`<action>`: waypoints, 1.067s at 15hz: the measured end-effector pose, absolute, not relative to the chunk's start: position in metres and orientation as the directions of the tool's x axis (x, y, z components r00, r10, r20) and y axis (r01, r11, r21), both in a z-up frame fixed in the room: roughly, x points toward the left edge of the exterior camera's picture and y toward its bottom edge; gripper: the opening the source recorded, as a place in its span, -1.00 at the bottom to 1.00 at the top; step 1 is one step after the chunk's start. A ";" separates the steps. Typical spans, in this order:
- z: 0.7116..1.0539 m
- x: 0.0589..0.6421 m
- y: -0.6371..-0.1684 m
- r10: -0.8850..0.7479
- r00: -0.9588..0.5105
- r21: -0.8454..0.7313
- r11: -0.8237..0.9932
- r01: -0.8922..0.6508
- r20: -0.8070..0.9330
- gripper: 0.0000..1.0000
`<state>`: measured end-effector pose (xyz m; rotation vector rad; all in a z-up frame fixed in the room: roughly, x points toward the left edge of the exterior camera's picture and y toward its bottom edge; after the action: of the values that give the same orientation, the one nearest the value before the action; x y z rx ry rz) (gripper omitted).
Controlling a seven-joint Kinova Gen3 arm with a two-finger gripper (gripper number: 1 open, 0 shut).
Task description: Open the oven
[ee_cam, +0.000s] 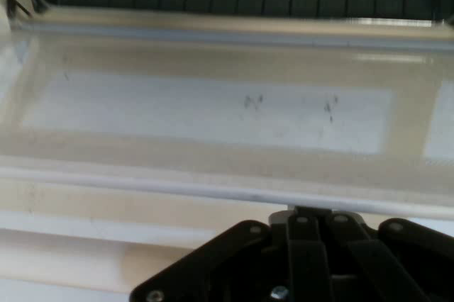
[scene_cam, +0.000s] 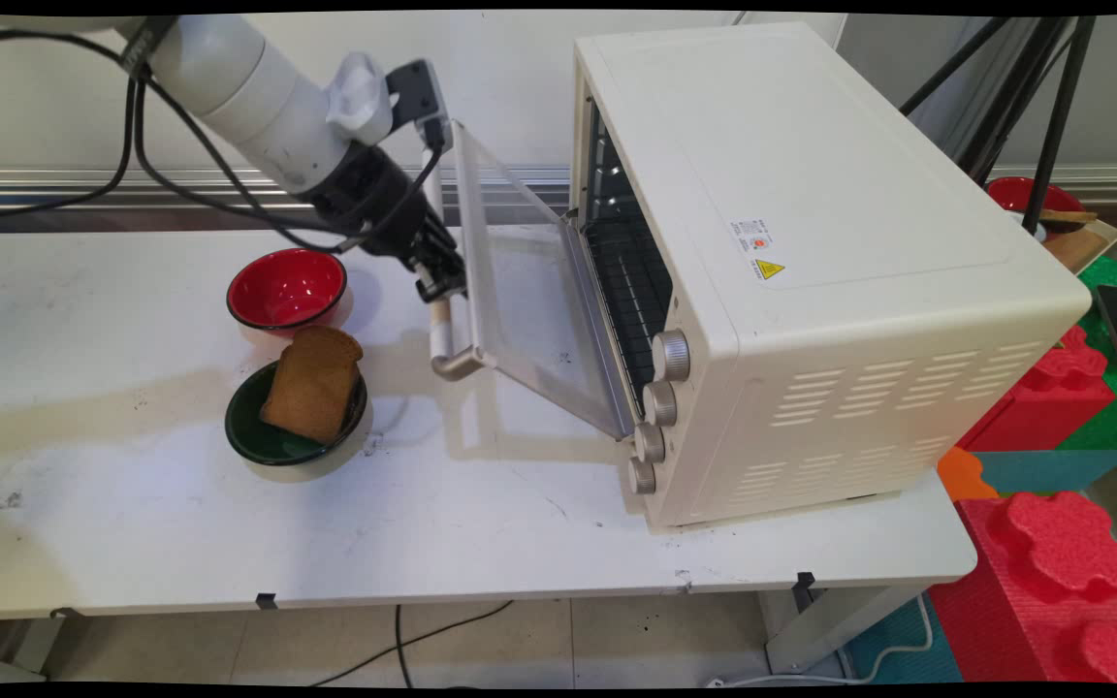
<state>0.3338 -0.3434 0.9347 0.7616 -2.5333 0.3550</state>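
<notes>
A cream toaster oven (scene_cam: 811, 242) stands on the right half of the white table (scene_cam: 132, 523), its glass door (scene_cam: 529, 291) hanging half open toward the left. My gripper (scene_cam: 439, 283) is shut on the door's cream handle bar (scene_cam: 440, 334), about midway along it. In the hand view the handle (ee_cam: 177, 181) runs across behind the black linkage, with the gripper (ee_cam: 306, 211) closed against it and the door glass (ee_cam: 213, 110) and oven rack behind. Left of the door sit an empty red bowl (scene_cam: 287, 289) and a green bowl (scene_cam: 248, 441) holding a slice of brown bread (scene_cam: 311, 383).
Four knobs (scene_cam: 670, 355) line the oven's front right side. Red, green and orange foam blocks (scene_cam: 1053, 543) are stacked off the table's right end. Black tripod legs (scene_cam: 1053, 107) and another red bowl (scene_cam: 1014, 192) stand behind the oven.
</notes>
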 end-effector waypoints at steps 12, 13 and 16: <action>0.887 0.358 -0.328 -0.497 -0.754 -0.098 0.805 -0.586 0.430 -1.00; 0.883 0.360 -0.328 -0.498 -0.757 -0.099 0.805 -0.585 0.422 -1.00; 0.872 0.365 -0.326 -0.503 -0.762 -0.099 0.806 -0.584 0.407 -1.00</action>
<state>0.3654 -0.3258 0.8723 0.8219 -2.6285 0.3124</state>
